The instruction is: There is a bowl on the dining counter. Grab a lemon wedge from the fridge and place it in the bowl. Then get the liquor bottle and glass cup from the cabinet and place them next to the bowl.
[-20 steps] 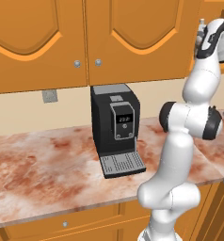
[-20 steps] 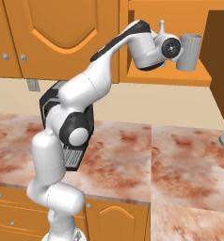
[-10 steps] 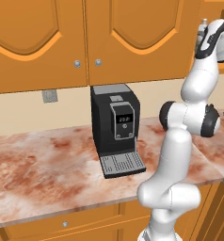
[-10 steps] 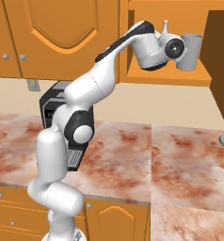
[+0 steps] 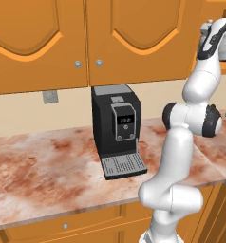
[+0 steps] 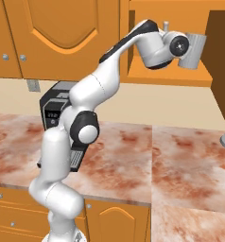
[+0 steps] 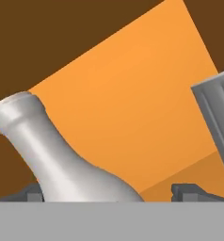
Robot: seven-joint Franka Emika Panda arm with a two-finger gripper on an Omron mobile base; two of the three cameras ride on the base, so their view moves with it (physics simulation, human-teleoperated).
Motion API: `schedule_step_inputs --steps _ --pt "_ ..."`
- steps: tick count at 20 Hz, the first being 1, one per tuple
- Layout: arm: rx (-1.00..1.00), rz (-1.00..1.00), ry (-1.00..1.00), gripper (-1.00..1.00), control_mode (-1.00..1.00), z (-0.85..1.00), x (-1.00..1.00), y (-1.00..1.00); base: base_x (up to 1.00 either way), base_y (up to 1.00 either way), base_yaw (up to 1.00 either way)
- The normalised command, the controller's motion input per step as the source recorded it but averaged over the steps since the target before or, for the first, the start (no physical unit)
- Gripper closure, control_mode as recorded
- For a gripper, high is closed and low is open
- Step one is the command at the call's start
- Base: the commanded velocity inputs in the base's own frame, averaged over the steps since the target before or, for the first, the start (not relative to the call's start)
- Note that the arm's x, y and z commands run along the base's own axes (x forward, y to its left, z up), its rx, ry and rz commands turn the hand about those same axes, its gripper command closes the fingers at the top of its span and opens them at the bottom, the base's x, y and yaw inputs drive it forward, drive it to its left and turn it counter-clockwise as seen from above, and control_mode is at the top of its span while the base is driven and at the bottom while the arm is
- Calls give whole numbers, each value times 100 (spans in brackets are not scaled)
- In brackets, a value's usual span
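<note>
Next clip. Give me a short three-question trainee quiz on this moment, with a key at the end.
1. True or false: the gripper has closed on the glass cup.
2. In the hand view, which object rises between the finger tips? A) liquor bottle B) lemon wedge C) bowl
3. What appliance stands on the counter below the closed cabinet doors?

Key
1. False; the jaws stand open, and the cup lies off to one side.
2. A.
3. A black coffee machine.
</note>
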Motion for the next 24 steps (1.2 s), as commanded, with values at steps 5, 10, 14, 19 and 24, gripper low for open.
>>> schedule_step_inputs --steps 5,10,14,19,24 --pt "-3 0 0 100 -100 0 1 0 0 0 0" --pt "-4 0 0 100 -100 0 -1 0 0 0 0" --pt "-5 0 -1 100 -100 0 -21 0 0 0 0" --pt "-6 0 -9 100 -100 0 -69 31 0 0 0" --pt "-7 0 -16 100 -100 3 -100 84 0 0 0"
